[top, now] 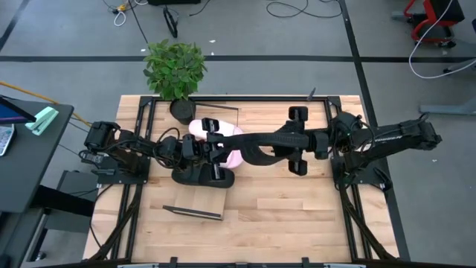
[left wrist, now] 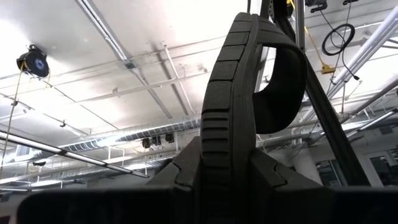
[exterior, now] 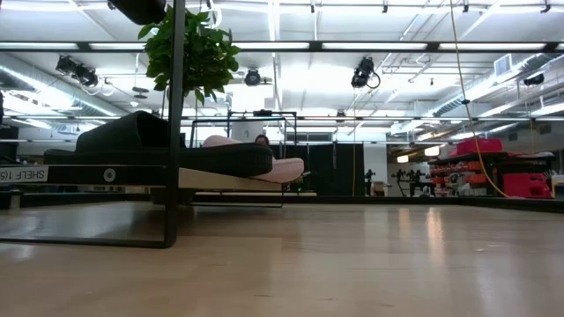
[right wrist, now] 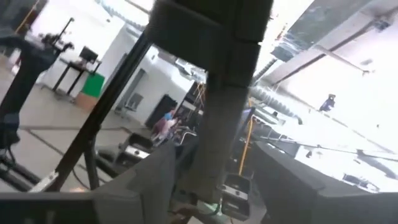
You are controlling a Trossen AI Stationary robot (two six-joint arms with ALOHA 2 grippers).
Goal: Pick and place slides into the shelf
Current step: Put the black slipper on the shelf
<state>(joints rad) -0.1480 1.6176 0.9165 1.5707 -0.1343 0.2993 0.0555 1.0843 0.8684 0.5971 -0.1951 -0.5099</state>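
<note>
My left gripper (top: 195,149) is dark, pinching a ridged black slide (left wrist: 233,118), beside pale pink slides (top: 223,141) and another black slide (top: 204,177) on the light-wood shelf (top: 201,199), with a green plant (top: 175,67) in a dark pot.

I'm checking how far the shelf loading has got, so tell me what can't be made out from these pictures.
- High view: the left arm and the held slide cover the middle of the shelf, hiding parts of the pink slides and black slide; a full count is impossible.
- Low view: neither gripper appears; a dark frame post cuts across the slides.
- Left wrist view: the camera looks up at the ceiling, so the table is out of view.
- Right wrist view: blurred; the black slide fills the centre, no other slide identifiable.
</note>
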